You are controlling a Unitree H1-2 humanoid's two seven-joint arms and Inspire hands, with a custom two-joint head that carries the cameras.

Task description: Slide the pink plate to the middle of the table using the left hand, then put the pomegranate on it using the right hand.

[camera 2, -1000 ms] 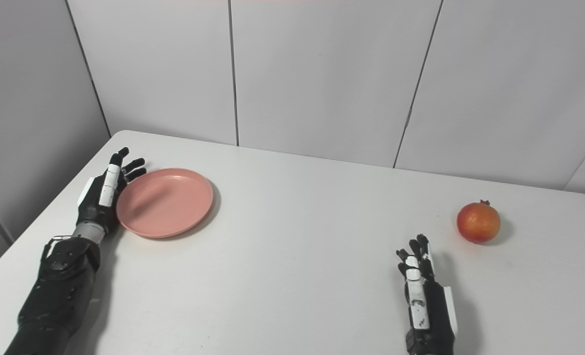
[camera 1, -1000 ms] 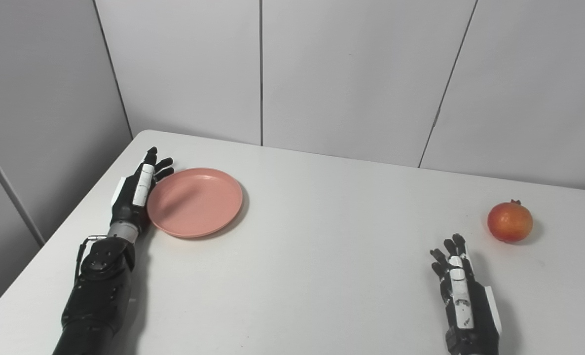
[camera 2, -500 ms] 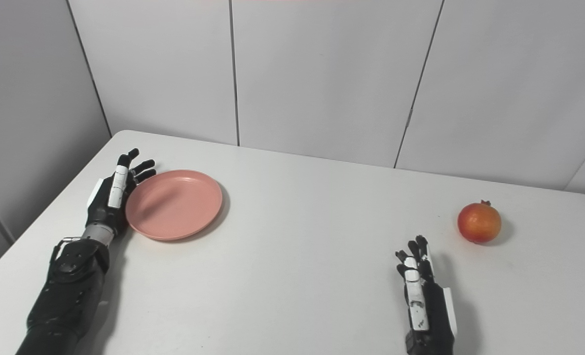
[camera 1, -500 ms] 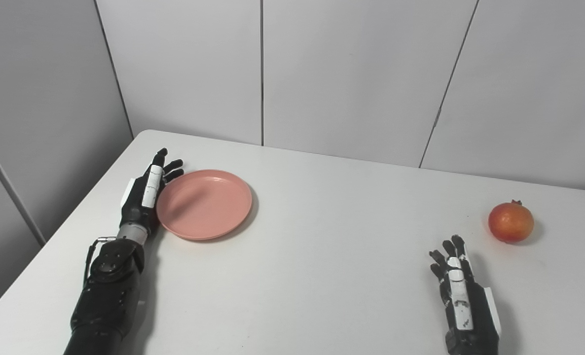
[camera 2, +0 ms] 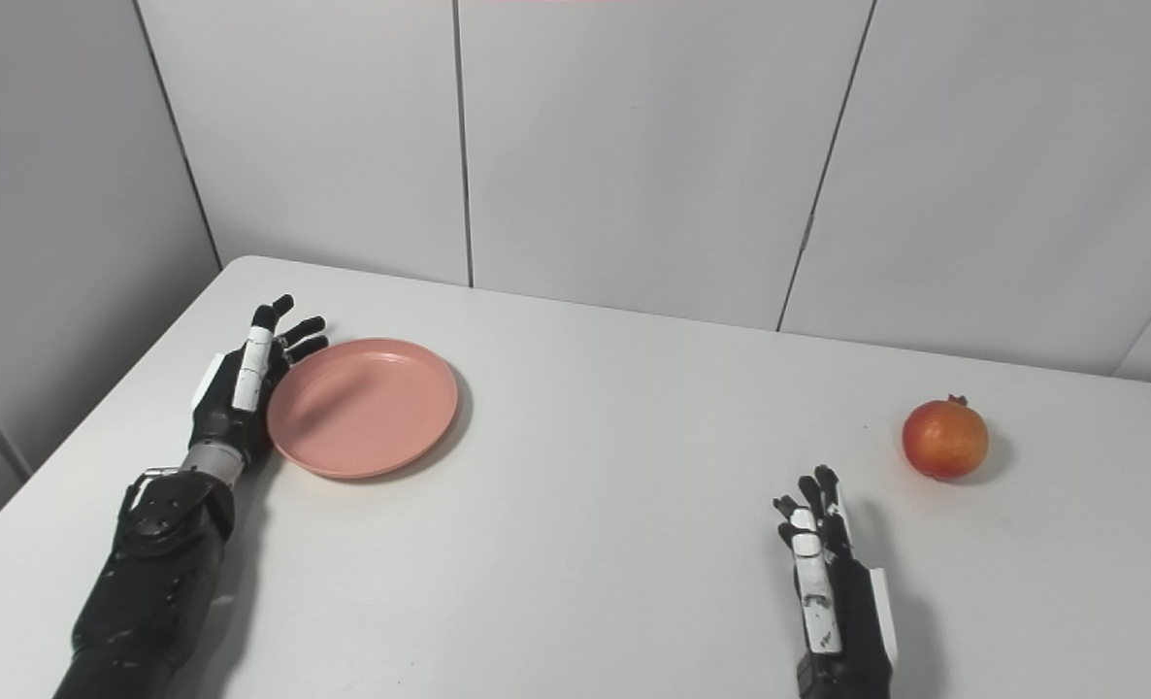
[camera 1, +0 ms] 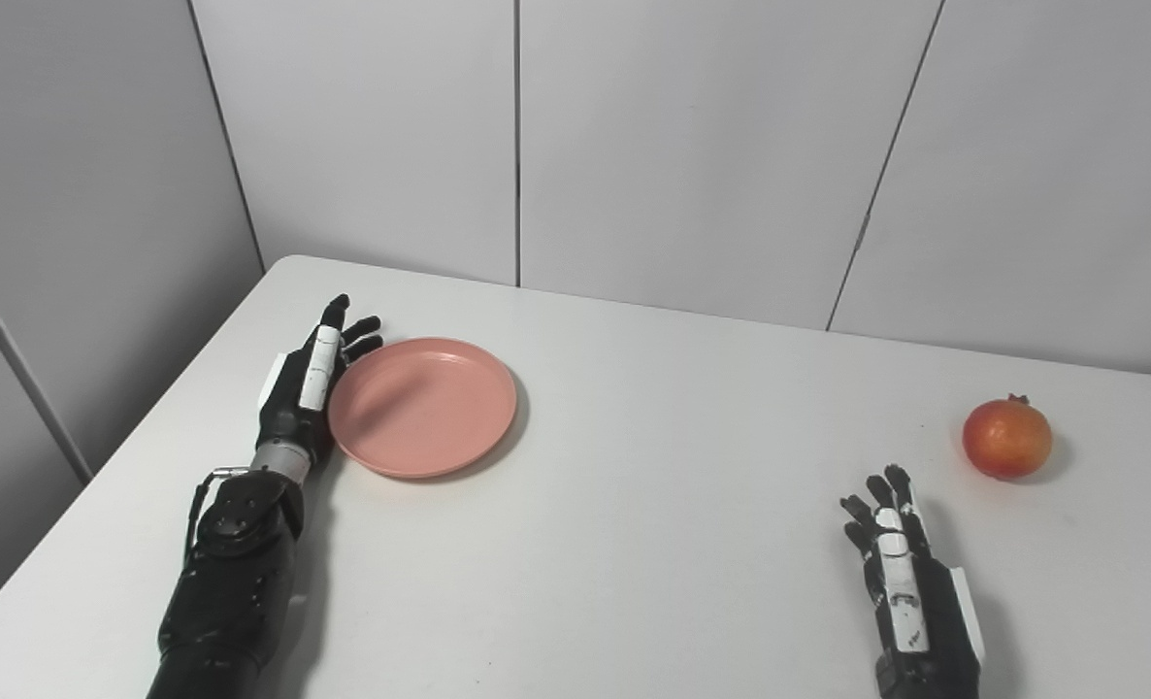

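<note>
From my station, the left hand (camera 1: pixel 306 396) stood on edge against the left rim of the pink plate (camera 1: pixel 423 407), fingers (camera 1: pixel 354 335) straight and slightly apart, clamped on nothing, and the two head views differed only in a small sideways offset, the right eye view showing more of the table (camera 2: pixel 595 505) past the fruit. The plate was a round, shallow, plain salmon-pink dish with a low raised rim, lying flat on the table's left half, short of the middle. Far to the right the pomegranate (camera 1: pixel 1007 439), red-orange, sat with its small dark crown pointing up, just beyond the right hand (camera 1: pixel 910 587), which lay near the table's front edge with fingers extended, a little apart and holding nothing.
</note>
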